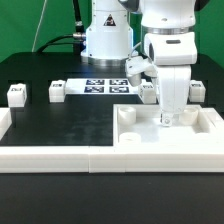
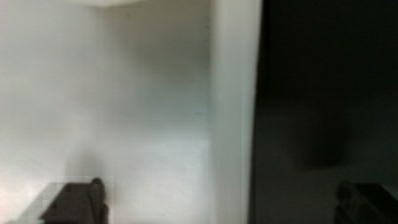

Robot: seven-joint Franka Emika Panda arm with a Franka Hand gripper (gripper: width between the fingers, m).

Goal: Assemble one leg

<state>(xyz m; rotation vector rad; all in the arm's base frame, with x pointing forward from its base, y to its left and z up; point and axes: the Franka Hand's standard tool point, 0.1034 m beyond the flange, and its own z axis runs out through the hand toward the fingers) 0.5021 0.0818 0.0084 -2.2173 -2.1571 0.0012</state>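
Four small white legs with tags stand in a row on the black table: one at the exterior view's far left (image 1: pixel 16 95), one beside it (image 1: pixel 57 91), one behind the gripper (image 1: pixel 148 92) and one at the far right (image 1: pixel 196 90). My gripper (image 1: pixel 174 119) is open and empty, low over the large white tray-like piece (image 1: pixel 140 128), apart from every leg. In the wrist view the gripper (image 2: pixel 219 203) has its dark fingertips (image 2: pixel 75 203) wide apart, straddling the tray's white surface (image 2: pixel 125 110) and its edge against the black table. No leg shows there.
The marker board (image 1: pixel 105 85) lies flat at the back centre, before the robot base (image 1: pixel 105 40). A low white wall (image 1: pixel 50 155) runs along the table's front and up the exterior view's left side. The tray has round corner holes (image 1: pixel 127 115).
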